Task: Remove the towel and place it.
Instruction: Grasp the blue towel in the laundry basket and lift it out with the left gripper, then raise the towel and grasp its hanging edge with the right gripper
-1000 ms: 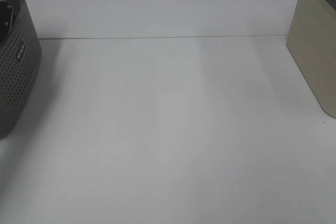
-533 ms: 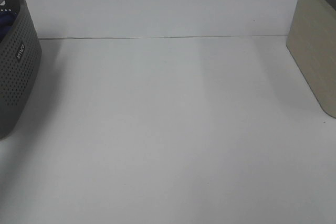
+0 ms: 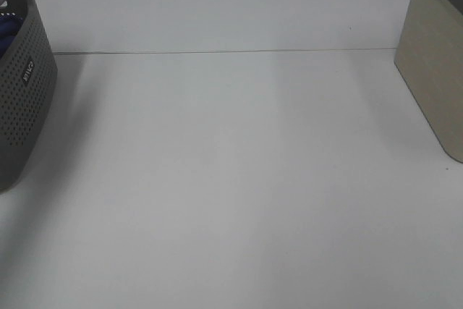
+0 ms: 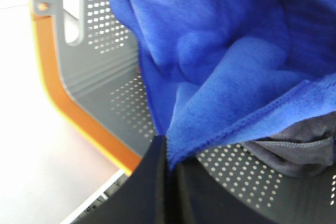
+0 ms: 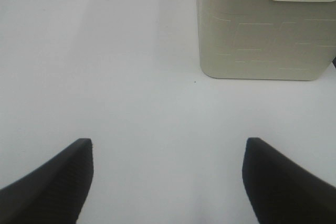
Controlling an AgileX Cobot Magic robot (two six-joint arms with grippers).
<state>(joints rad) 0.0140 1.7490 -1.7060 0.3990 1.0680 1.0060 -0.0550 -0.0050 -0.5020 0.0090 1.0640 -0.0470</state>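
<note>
Left tool [image 4: 166, 156], seen from the left wrist, had its black fingers pressed together, pinching the stitched hem of the towel [image 4: 220, 51]. The blue plush hung in thick folds inside the grey basket [image 4: 105, 66], against its perforated wall. A dark grey cloth [image 4: 294, 150] lay under the towel on the basket floor, touching it. The basket's orange rim [image 4: 68, 108] curved beside the fingers, with the white tabletop [image 4: 31, 145] outside it.

From the right wrist, the right tool [image 5: 168, 177] stood with its fingers spread wide, nothing between them, over bare tabletop. A beige bin [image 5: 262, 35] stood ahead of it, well apart from the fingers.

From the high camera, the grey basket [image 3: 25, 99] sat at the tabletop's edge, a sliver of blue towel [image 3: 6, 34] showing inside its rim. The beige bin [image 3: 434, 70] stood far across from the basket, with open tabletop [image 3: 231, 179] between them.
</note>
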